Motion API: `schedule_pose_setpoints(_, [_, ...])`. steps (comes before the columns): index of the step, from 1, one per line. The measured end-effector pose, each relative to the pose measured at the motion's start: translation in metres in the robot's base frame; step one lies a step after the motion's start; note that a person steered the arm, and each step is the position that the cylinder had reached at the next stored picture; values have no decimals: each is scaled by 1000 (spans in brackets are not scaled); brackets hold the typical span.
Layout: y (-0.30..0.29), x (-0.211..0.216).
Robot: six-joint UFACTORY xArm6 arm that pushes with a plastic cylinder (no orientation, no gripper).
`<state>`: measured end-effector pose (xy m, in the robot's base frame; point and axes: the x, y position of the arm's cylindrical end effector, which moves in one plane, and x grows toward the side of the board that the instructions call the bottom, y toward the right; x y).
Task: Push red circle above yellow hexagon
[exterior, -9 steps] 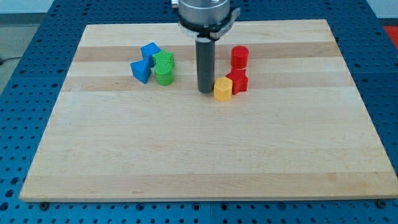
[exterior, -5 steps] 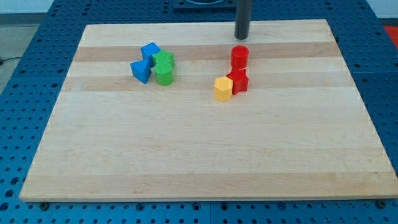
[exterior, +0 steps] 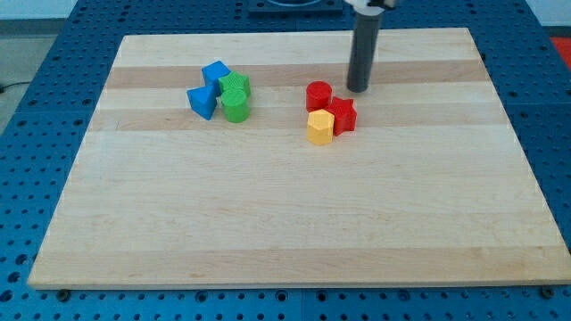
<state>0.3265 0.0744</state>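
Red circle, upright, touches yellow hexagon from above; my tip holds nothing.

Pale smooth wood board w/ grain stripes; blocks look matt plastic, e.g. red circle.

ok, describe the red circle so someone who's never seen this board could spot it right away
Start at the wooden board and find the three-block cluster right of centre near the view's top, just left of and below my tip. The red circle is the topmost, leftmost piece there, directly above the yellow hexagon. It is a smooth round cylinder, unlike the angular red block to its right.
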Motion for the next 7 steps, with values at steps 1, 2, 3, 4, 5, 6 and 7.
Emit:
schedule_pose_setpoints(1, [-24, -7])
schedule_pose_setpoints(2, [-25, -16])
schedule_pose_setpoints(3, [-25, 13])
schedule_pose_setpoints(4, [-25, 35])
schedule_pose_setpoints(5, [-14, 16])
schedule_pose_setpoints(6, [-30, -15])
schedule_pose_setpoints(7, [-82, -40])
